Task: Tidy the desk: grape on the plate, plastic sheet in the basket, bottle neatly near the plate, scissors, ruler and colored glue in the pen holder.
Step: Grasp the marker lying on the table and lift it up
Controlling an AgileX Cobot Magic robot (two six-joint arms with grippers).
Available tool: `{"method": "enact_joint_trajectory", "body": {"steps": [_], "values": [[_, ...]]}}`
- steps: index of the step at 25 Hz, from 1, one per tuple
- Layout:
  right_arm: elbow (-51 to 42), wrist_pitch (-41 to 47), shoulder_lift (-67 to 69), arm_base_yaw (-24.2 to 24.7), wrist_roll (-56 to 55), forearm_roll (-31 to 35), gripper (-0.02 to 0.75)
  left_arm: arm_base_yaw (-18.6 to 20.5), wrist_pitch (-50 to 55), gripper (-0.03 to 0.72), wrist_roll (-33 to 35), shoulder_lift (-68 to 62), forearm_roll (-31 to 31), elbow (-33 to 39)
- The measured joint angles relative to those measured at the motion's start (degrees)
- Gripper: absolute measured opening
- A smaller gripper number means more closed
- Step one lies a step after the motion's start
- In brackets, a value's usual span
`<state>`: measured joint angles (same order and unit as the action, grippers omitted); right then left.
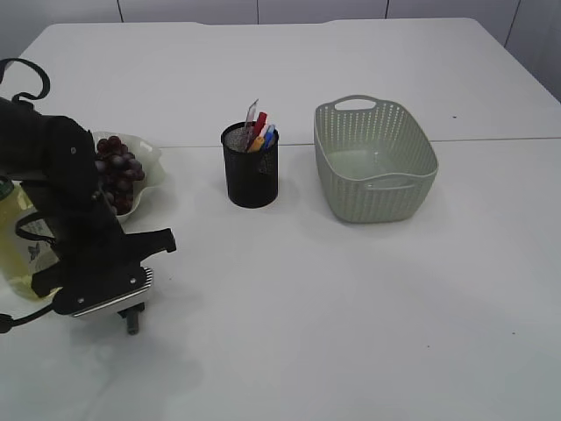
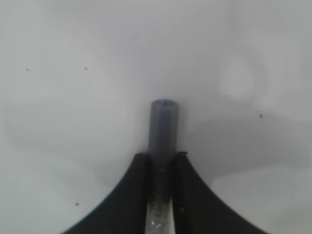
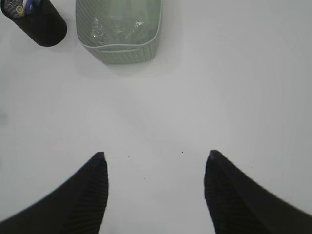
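The left gripper [image 2: 163, 161] was clamped on a small grey cylinder, low over the table [image 1: 368, 316] beside the plate [image 1: 151, 167] of grapes [image 1: 118, 175]. The right gripper [image 3: 155, 192] hung with fingers apart (the plastic sheet [image 3: 119, 27] lay in the basket [image 1: 377, 158]).

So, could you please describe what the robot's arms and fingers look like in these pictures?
The left arm is matte black and chunky, with a black cable looping above it and a ribbed silver plate near its wrist. The left fingers are black and curve inward. The right fingers are black, tapered and finely ribbed.
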<state>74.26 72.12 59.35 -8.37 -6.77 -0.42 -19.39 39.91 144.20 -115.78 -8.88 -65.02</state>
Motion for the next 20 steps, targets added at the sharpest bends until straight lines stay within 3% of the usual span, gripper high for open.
{"method": "enact_joint_trajectory", "body": {"steps": [20], "values": [[0.0,0.0,0.0,0.0,0.0,0.42,0.458,-1.07,7.92,0.077,-20.57,1.07,-13.02,0.0]]}}
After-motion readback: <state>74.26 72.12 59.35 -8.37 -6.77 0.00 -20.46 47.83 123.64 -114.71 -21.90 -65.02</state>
